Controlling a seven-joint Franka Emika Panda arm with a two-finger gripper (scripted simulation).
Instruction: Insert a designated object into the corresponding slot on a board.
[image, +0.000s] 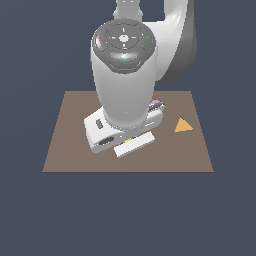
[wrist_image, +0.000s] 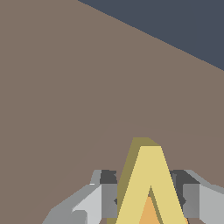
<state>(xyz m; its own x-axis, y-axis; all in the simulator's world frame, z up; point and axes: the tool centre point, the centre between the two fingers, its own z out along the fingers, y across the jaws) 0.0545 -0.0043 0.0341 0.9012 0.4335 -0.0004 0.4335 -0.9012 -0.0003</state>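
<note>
In the wrist view, the yellow V-shaped block (wrist_image: 150, 175) sits between my two grey fingers (wrist_image: 103, 197), its point facing away from the camera. My gripper (wrist_image: 148, 190) is shut on the block, one finger on each arm. An orange patch (wrist_image: 150, 213) shows inside the V's notch. The brown board (wrist_image: 65, 96) fills the view beneath. In the exterior view, only a sliver of the yellow block (image: 129, 141) peeks out under my white hand (image: 117, 134), low over the middle of the board (image: 65, 145). The slot is hidden.
An orange triangle (image: 183, 125) lies on the board at the exterior view's right. A small pink piece (image: 156, 103) shows just behind my wrist. My arm (image: 125, 75) covers the board's centre. The board's edge (wrist_image: 175, 46) meets a dark blue floor.
</note>
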